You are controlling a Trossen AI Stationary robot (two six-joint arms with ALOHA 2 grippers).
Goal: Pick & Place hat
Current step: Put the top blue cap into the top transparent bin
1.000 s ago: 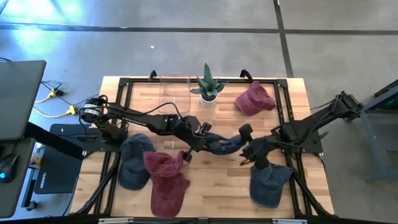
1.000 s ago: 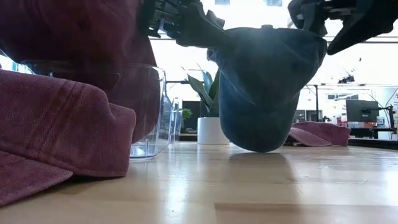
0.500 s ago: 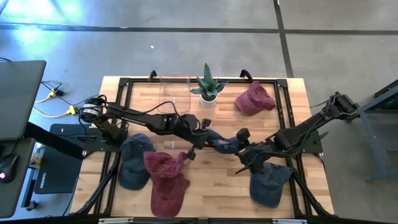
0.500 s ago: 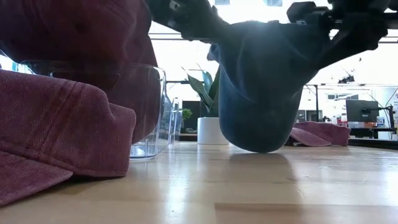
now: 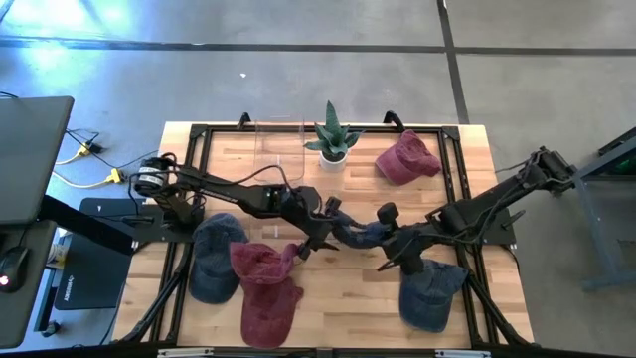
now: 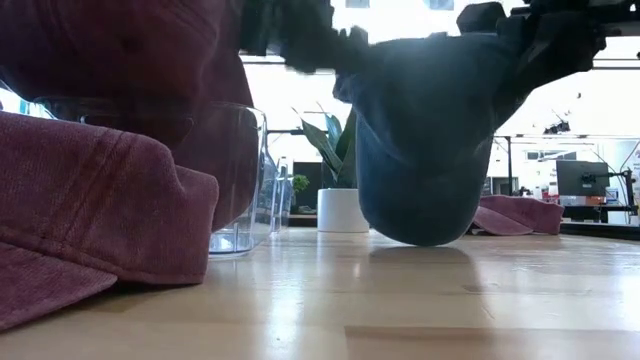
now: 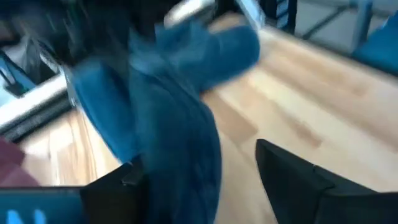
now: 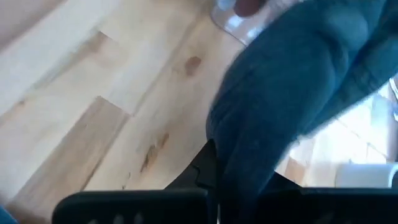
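Comparing with the frames from a second ago, the handover has flipped: the left gripper (image 5: 320, 231), which pinched the blue hat (image 5: 360, 234) then, now stands with its fingers (image 7: 292, 177) spread apart, while the right gripper (image 5: 390, 242), open then, has clamped its fingers tight on the hat's cloth. The right arm has also slid a little toward the table's middle, and the left gripper looks blurred in the low view, as though pulling off. In the high view the hat hangs between the two grippers above the middle of the table (image 5: 338, 298), its right end in the right gripper's pinch and its left end just beside the left gripper; whether cloth touches the left fingers I cannot tell. In the low view the hat (image 6: 425, 140) droops from the right gripper (image 6: 530, 45) at the top, its lowest fold at or just above the wood. The left wrist view shows the hat (image 7: 174, 106) in front of the spread fingers; the right wrist view shows it (image 8: 280, 99) bunched into that arm's own jaws. Elsewhere, nothing has shifted: a red hat (image 5: 266, 288) and a dark blue one (image 5: 214, 259) lie at the left, another blue hat (image 5: 432, 293) at the right, a red hat (image 5: 407, 159) at the far right, a plant (image 5: 332, 139) and clear bin (image 5: 280, 144) at the far edge.
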